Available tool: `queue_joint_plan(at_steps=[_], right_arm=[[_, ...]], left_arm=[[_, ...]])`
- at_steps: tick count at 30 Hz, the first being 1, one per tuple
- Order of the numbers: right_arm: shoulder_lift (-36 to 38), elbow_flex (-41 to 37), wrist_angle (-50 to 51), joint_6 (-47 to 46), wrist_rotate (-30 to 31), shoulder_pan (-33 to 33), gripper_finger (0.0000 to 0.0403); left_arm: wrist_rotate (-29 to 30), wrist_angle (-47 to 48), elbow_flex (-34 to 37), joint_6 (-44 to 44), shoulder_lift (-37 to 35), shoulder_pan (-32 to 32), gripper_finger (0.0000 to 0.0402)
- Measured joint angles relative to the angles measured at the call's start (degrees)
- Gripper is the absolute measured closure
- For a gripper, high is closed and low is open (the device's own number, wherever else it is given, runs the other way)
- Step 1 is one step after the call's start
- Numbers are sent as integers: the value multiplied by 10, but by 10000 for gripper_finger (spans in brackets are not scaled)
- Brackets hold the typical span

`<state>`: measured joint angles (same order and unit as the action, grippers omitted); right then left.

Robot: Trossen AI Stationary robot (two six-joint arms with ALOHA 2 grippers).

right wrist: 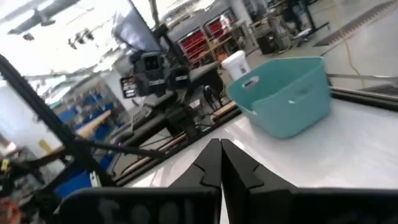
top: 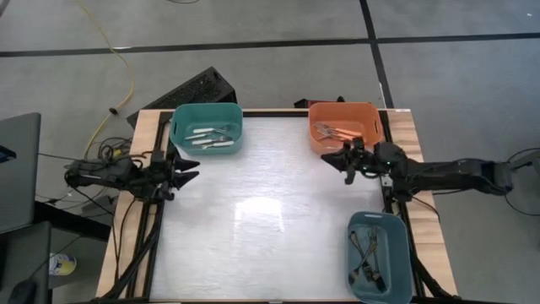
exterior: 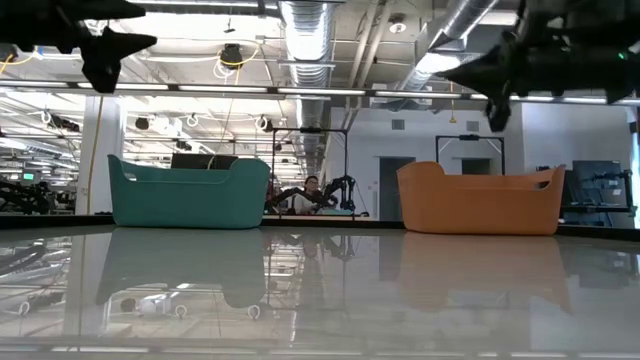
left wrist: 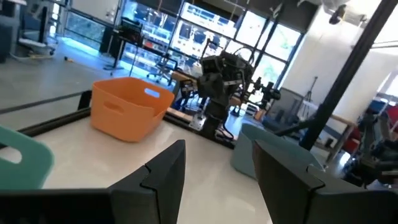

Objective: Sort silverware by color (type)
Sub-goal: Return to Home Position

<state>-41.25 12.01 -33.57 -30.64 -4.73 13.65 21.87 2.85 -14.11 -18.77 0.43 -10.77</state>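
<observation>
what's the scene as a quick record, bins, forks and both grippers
green bin: back left corner, white forks inside
orange bin: back right corner, orange forks inside
gray bin: front right, dark forks inside
left gripper: open, holds nothing, at the table's left edge
right gripper: shut, holds nothing, just in front of the orange bin

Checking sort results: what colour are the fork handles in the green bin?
White or cream. The forks in the green bin show best in the high view.
</observation>
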Motion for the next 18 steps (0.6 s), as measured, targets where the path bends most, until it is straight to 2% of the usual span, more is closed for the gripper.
queue_joint_plan(at_steps=[7,12,18], right_arm=[[112,-76,17,-24,-10,14,389],[191,-78,144,-10,10,7,389],[290,-78,296,22,32,-1,389]], left_arm=[[14,5,5,-17,-4,0,230],[14,9,34,-54,-3,0,247],[1,19,56,-60,-3,-1,294]])
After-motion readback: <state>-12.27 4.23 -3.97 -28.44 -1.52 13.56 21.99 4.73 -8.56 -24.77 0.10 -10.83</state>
